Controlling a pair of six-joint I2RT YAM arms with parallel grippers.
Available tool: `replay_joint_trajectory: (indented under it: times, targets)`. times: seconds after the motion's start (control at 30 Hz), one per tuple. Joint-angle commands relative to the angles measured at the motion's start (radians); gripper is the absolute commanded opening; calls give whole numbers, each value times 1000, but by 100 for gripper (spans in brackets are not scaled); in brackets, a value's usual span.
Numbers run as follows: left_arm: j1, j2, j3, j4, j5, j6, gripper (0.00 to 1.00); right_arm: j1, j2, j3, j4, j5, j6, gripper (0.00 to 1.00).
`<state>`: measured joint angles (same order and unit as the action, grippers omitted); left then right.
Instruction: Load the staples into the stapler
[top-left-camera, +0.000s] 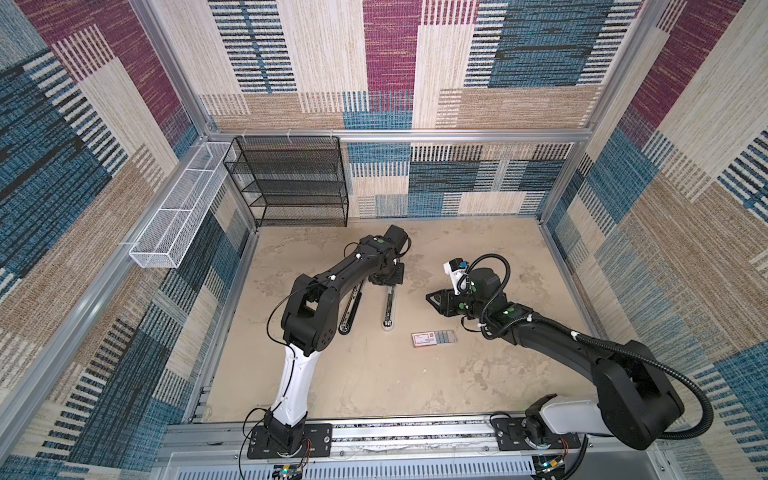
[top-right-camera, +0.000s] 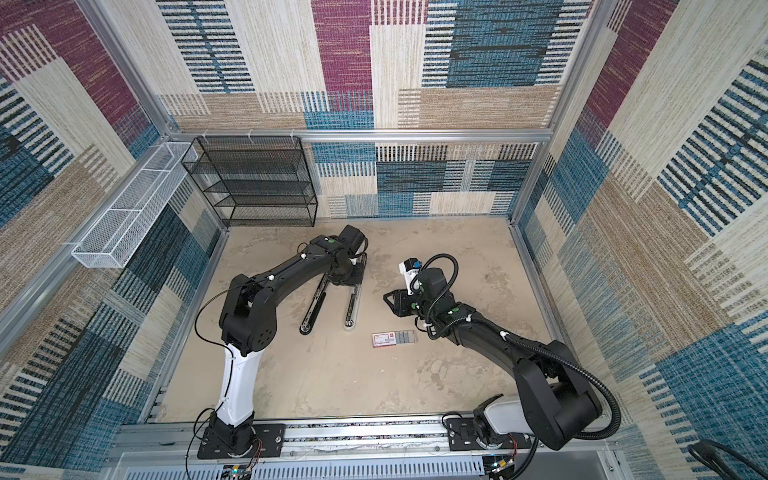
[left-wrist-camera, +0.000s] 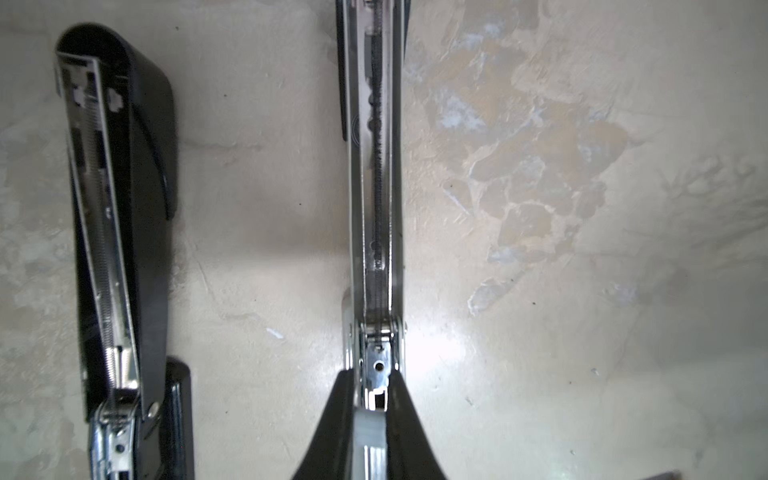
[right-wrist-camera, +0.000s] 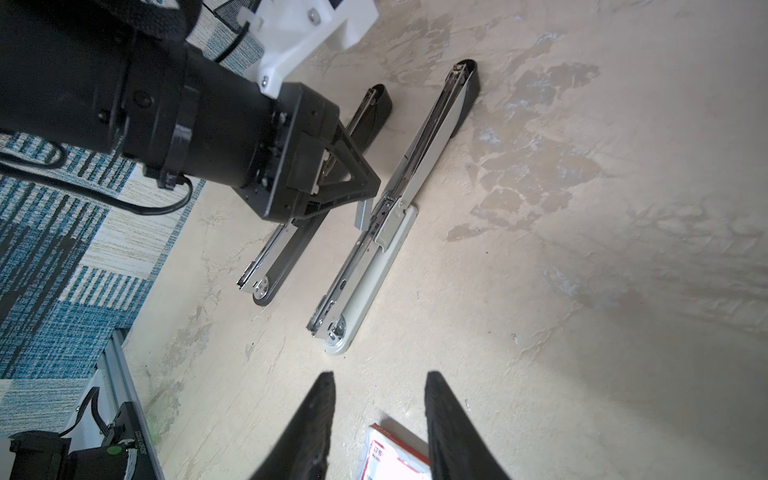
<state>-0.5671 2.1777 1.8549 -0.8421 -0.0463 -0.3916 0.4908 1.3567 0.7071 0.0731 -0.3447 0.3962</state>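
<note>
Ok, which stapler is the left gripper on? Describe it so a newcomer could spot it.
On the beige table, in front of the black mesh rack, two staplers lie opened flat side by side. The left gripper is closed on the one nearer the staple box. That stapler has a white base; its neighbour is black.

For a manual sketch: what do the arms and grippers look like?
The left arm and right arm are black jointed links, each with a white lower segment and round green stickers. A ribbed black hose runs along the right. The left gripper and right gripper have black tapered fingers.
</note>
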Motion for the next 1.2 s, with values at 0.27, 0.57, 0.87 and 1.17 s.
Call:
replay_joint_trajectory:
  times: [0.27,0.57,0.87,1.17]
  targets:
    - [-9,8,16,-25,-18,0,0,0,-13,-10,19,6,7,40]
    - [-25,24,18,-33,-60,-15,0,0,-40,-29,16,15,7,40]
    - [-33,21,17,-43,-110,-7,0,0,-51,-34,18,16,10,40]
    - [-51,21,-3,-43,-141,-7,0,0,-48,-32,16,15,10,40]
